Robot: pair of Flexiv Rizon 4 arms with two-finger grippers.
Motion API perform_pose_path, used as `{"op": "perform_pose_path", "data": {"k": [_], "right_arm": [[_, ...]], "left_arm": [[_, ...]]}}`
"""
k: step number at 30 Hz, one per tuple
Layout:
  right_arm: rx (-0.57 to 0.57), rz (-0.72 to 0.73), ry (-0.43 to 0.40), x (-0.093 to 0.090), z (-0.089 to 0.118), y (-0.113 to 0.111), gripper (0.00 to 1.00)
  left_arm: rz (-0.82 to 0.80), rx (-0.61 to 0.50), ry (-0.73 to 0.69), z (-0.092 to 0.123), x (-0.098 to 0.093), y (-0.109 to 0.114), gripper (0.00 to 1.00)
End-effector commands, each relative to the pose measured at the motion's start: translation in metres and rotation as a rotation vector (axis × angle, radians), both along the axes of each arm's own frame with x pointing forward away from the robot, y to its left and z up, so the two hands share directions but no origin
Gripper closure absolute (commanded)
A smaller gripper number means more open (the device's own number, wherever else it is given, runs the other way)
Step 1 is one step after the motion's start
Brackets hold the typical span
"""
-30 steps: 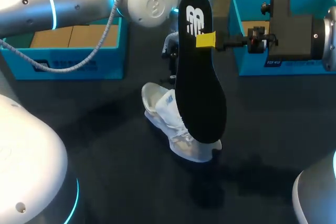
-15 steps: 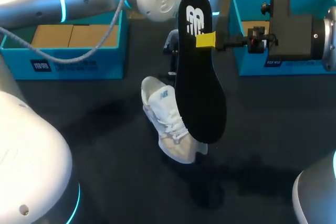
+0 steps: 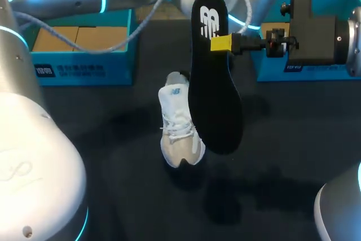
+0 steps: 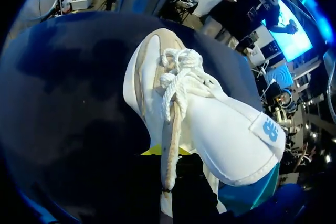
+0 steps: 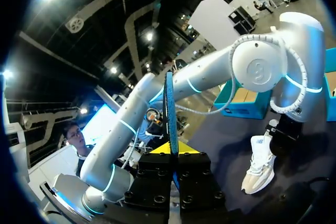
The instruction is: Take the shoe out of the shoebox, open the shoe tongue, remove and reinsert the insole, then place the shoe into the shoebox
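One white shoe [image 3: 179,125] is over the middle of the dark table [image 3: 113,156], heel up and toe down, shadow just under it. From above I cannot tell whether the toe touches. The left wrist view gives what the head view hides: laces and tongue up close on the shoe [image 4: 210,124], running out from the left pincer [image 4: 160,151], which has the heel end, only a sliver of yellow peeking out beneath. The right wrist view shows the shoe [image 5: 257,163] hanging from that dark pincer [image 5: 281,132]. One black insole [image 3: 214,100] is held in the air well above the shoe, overlapping its right edge from above. The right pincer [image 3: 221,43] has it near the top. On the right wrist view the insole [image 5: 169,114] is edge-on, both fingers of the pincer [image 5: 172,149] closed flat against it. Two blue boxes sit along the far edge, one left [image 3: 79,69], one right [image 3: 271,71], both well apart from the shoe with a dark gap between them.
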State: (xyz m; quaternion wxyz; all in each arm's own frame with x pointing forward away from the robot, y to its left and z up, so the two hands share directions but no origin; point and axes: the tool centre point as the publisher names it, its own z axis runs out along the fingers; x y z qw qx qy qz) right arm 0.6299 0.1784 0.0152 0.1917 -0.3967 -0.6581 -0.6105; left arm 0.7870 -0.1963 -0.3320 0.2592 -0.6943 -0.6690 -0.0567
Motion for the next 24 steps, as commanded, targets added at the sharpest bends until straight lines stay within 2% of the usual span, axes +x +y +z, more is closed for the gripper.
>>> {"op": "perform_pose_path", "data": {"k": [1, 11, 24], "right_arm": [[0.031, -0.055, -0.017, -0.013, 0.003, 0.003, 1.00], [0.031, -0.055, -0.017, -0.013, 0.003, 0.003, 1.00], [0.031, -0.055, -0.017, -0.013, 0.003, 0.003, 1.00]], "left_arm": [[-0.025, 0.109, -0.001, -0.002, 0.007, -0.009, 1.00], [-0.027, 0.170, -0.008, -0.022, 0.008, -0.020, 1.00], [-0.012, 0.185, -0.034, -0.021, -0.015, -0.006, 1.00]]}}
